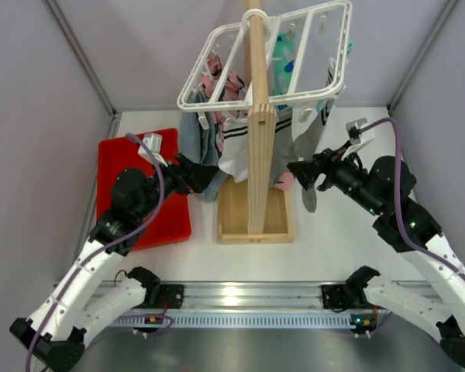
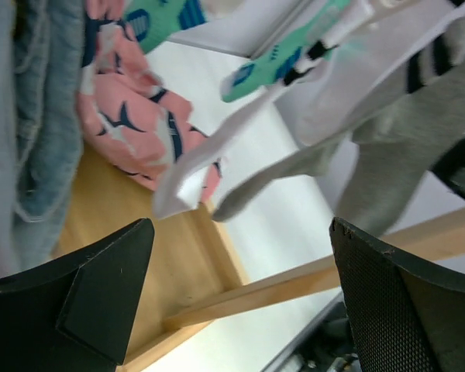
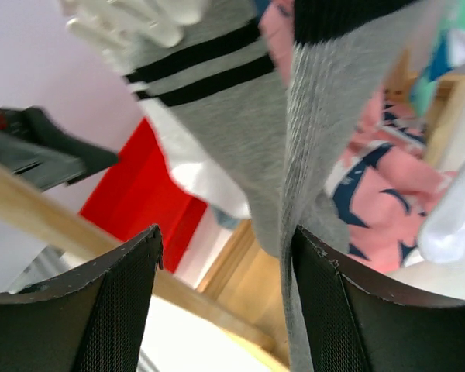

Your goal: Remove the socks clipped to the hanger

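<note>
**A:** While the hanger (image 1: 346, 46) caps the wooden post (image 1: 261, 155), socks (image 1: 236, 147) clipped beneath, which step are you on?

**B:** Grasping. Right of the post, your right gripper (image 3: 226, 232) stands open around the grey sock (image 3: 318, 155). Your left gripper (image 2: 240, 232), left of the post, gapes empty. Pinch, then tug down.

Counted 1 hanger (image 1: 263, 58), 1 wooden post (image 1: 260, 155) and 1 red tray (image 1: 143, 186) just beside the left gripper (image 2: 240, 232). Ahead of the right gripper (image 3: 226, 240) were 2 grey socks (image 3: 217, 128) with black bands. Ahead of the left gripper were 2 teal socks (image 2: 294, 46), 1 white sock (image 2: 201, 167), 1 pink cloth (image 2: 132, 116) and 1 blue-grey cloth (image 2: 39, 116). The socks overlapped, so the total couldn't be settled.
</note>
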You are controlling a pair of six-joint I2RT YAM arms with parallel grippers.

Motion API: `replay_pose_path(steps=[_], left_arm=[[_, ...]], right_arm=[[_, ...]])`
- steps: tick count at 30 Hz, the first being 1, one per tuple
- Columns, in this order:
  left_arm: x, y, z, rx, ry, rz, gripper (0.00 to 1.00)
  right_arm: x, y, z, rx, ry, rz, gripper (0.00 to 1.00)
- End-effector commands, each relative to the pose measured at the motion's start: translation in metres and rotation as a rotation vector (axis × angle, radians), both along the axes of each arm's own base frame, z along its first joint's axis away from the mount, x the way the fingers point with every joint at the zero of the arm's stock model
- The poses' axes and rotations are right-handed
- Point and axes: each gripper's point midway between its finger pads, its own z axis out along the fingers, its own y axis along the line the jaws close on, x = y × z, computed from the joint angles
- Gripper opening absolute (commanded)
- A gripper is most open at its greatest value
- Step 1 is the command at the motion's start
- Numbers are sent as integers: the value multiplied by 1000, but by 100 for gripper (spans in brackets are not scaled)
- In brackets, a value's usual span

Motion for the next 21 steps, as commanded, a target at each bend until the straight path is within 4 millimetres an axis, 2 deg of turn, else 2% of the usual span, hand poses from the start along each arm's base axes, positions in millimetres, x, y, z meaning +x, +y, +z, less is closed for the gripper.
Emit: replay_pose_path(steps=[1,4,7,13,16,18,20,21], left_arm=[[20,19,-28,150,0,117,98],[29,11,-38,198,16,91,98],[40,0,-41,228,4,54,98],[65,3,-43,302,-93,108,98],[73,3,-34,302,-160,128,98],[70,-8,-30,275,-188,62,98],[67,-21,-31,262,-184,-18,89],[65,-26,-31,253,-182,-51,80]], right_arm=[[-27,24,7,32,38,184,65],[-37,35,15,83,37,262,65],[-47,43,24,140,21,327,65],[-52,57,27,164,46,407,60],[-48,49,27,156,41,348,60],[-42,36,24,119,44,270,60],[-38,20,21,76,48,185,62],[-39,15,21,63,44,167,63]])
